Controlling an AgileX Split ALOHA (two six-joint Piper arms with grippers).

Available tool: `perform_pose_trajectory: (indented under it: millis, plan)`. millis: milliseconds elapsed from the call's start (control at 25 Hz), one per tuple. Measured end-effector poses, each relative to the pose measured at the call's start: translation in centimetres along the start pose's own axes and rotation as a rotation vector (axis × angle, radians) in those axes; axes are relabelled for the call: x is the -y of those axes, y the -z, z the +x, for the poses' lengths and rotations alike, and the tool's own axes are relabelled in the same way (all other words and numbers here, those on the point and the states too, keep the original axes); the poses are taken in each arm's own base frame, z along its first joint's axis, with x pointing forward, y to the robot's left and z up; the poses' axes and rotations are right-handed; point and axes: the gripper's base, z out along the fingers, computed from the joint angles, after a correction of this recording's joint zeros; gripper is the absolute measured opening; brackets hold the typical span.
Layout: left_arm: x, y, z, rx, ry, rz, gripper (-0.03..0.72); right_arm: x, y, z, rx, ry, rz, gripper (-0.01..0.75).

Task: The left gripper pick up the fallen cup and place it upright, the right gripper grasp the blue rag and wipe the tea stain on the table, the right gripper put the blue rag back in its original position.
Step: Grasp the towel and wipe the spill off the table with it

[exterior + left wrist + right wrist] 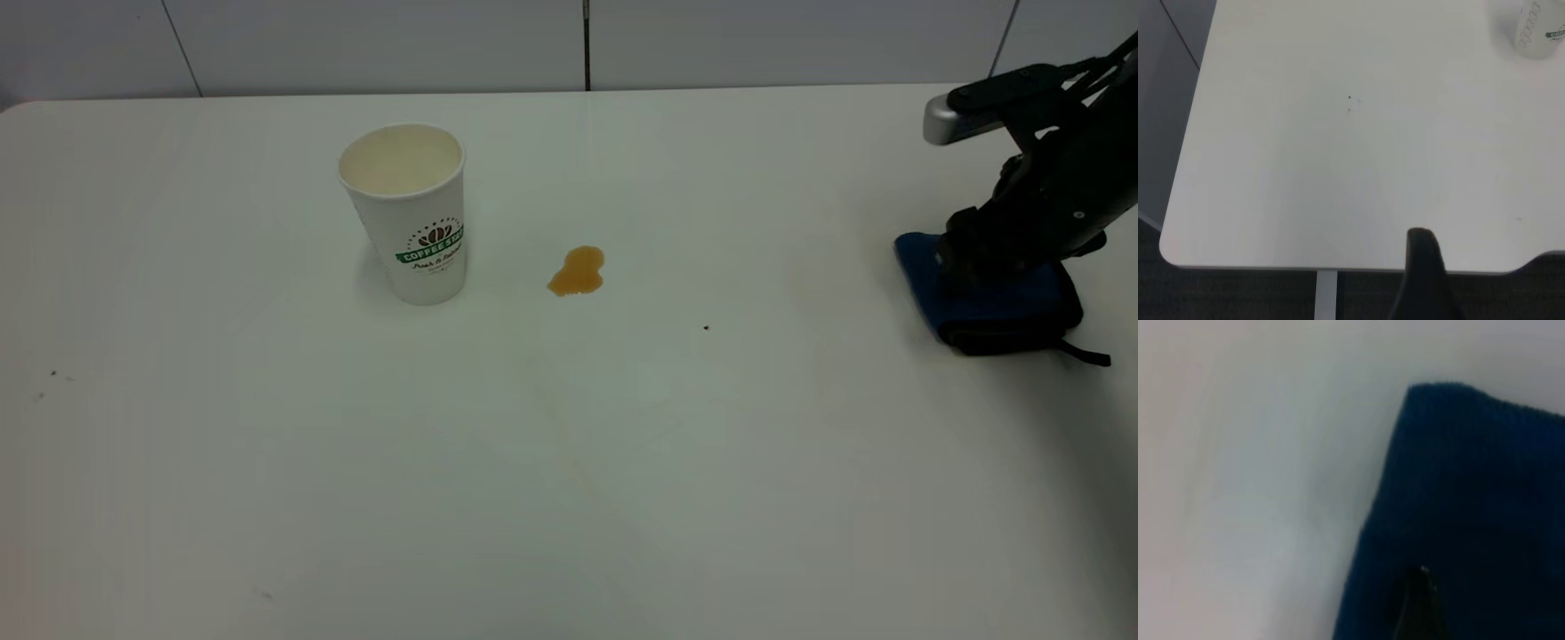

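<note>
The cup stands upright on the table, left of centre, with its green banner facing the exterior view. Its lower part also shows in the left wrist view. The tea stain lies a little to the right of the cup. The blue rag lies at the table's right side. My right gripper is down on the rag, and the right half of the right wrist view is mostly filled by the rag close under the gripper. My left gripper is out of the exterior view and sits off the table's near left corner, far from the cup.
The table's rounded corner and edge show in the left wrist view, with dark floor below. Tiny dark specks dot the tabletop. A tiled wall runs behind the table.
</note>
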Motion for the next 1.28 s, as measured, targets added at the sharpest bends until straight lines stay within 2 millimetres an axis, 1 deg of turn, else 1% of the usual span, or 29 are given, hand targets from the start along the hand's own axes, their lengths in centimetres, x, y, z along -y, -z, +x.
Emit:
perform_pose_trajectory:
  millis: [80, 160, 200, 280, 360, 440, 520, 560, 600, 680, 760, 880, 920, 1040, 1160, 1280]
  plan:
    - [0.0, 0.0, 0.0, 0.000, 0.000, 0.000, 0.566, -0.2, -0.7, 0.6, -0.021, 0.008, -0.007, 0.573]
    - [0.0, 0.0, 0.0, 0.000, 0.000, 0.000, 0.566, -0.2, -0.8, 0.5, -0.018, 0.008, -0.006, 0.567]
    - [0.0, 0.0, 0.0, 0.000, 0.000, 0.000, 0.566, -0.2, -0.8, 0.6, -0.019, 0.005, -0.006, 0.555]
    - [0.0, 0.0, 0.0, 0.000, 0.000, 0.000, 0.566, -0.2, -0.8, 0.6, -0.020, -0.002, -0.006, 0.506]
    - [0.0, 0.0, 0.0, 0.000, 0.000, 0.000, 0.566, -0.3, -0.8, 0.6, -0.020, -0.009, -0.008, 0.406]
    - [0.0, 0.0, 0.0, 0.000, 0.000, 0.000, 0.566, -0.4, -1.0, 0.7, -0.026, -0.012, -0.010, 0.285]
    - [0.0, 0.0, 0.0, 0.000, 0.000, 0.000, 0.566, -0.6, -1.1, 0.7, -0.023, -0.008, -0.009, 0.144]
    - [0.0, 0.0, 0.0, 0.000, 0.000, 0.000, 0.566, -0.9, -1.1, 0.6, -0.022, 0.001, -0.011, 0.093]
    - [0.0, 0.0, 0.0, 0.000, 0.000, 0.000, 0.566, -1.0, -1.1, 0.4, -0.017, 0.008, -0.011, 0.058]
    - [0.0, 0.0, 0.0, 0.000, 0.000, 0.000, 0.566, -1.7, -1.2, -0.1, -0.004, 0.030, -0.013, 0.039]
    - [0.0, 0.0, 0.0, 0.000, 0.000, 0.000, 0.566, -2.6, -1.4, -1.2, 0.023, 0.061, -0.019, 0.038]
    - [0.0, 0.0, 0.0, 0.000, 0.000, 0.000, 0.566, -5.5, -1.7, -4.0, 0.082, 0.128, -0.060, 0.038]
    - [0.0, 0.0, 0.0, 0.000, 0.000, 0.000, 0.566, -6.8, -1.7, -5.0, 0.100, 0.152, -0.083, 0.038]
    - [0.0, 0.0, 0.0, -0.001, 0.000, 0.000, 0.566, -10.1, -1.6, -8.6, 0.182, 0.215, -0.136, 0.038]
    - [0.0, 0.0, 0.0, -0.001, 0.000, 0.000, 0.566, -12.9, -2.0, -11.0, 0.241, 0.264, -0.181, 0.038]
    - [0.0, 0.0, 0.0, -0.001, 0.000, 0.000, 0.566, -15.7, -3.0, -12.0, 0.267, 0.307, -0.226, 0.038]
